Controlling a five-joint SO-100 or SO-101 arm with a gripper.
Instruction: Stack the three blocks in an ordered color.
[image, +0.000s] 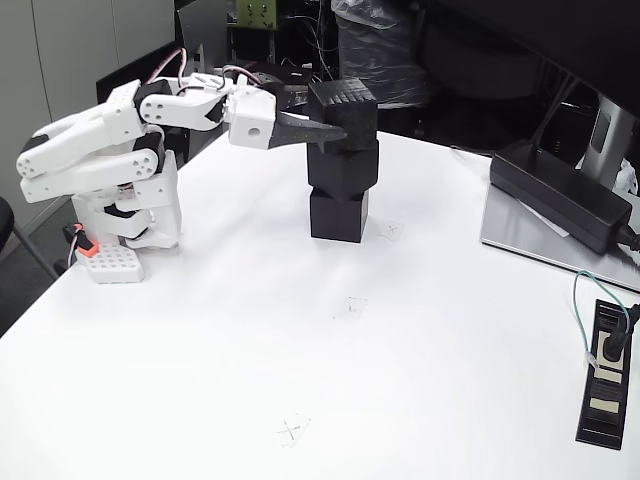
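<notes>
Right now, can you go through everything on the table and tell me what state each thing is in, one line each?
Top block: on the stack, turned slightly askew, tool at its side.
Middle block: stacked on the bottom one, slightly askew.
Bottom block: flat on the table.
Tool: at the top block's left side; open or shut cannot be told.
Power adapter: lying flat, at right.
Table socket: cable plugged in.

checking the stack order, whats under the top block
Under the top block sits a second black block, slightly twisted, and below that a third on the white table. The gripper reaches in at the top block's lower edge, hiding part of that joint.
</notes>
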